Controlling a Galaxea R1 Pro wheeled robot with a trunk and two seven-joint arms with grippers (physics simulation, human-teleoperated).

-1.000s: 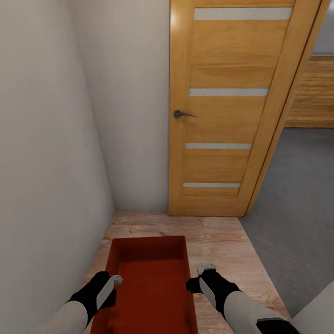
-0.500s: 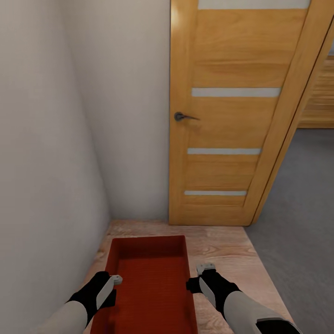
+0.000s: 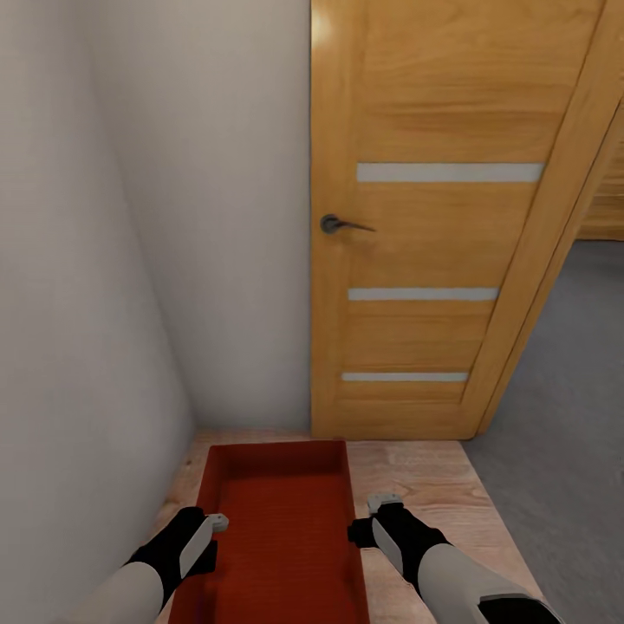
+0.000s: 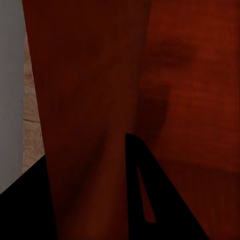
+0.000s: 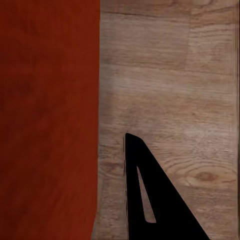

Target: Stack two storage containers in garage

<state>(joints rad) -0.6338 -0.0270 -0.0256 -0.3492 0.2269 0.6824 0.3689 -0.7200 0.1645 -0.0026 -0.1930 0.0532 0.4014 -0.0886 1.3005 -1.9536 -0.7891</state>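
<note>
I hold an orange-red, lidless rectangular storage container [image 3: 282, 529] between both arms, above light wood-plank flooring [image 3: 416, 485]: my left end effector [image 3: 211, 530] and right end effector [image 3: 368, 518] each clamp a long wall. Ahead stand a honey-toned wooden door [image 3: 433, 217] and smooth white walls [image 3: 217, 217].

No legible text, label, brand, number or sign appears in any view. The door [image 3: 433, 217], the wall [image 3: 217, 217], the container [image 3: 282, 529] and the floor [image 3: 416, 485] carry no markings.
</note>
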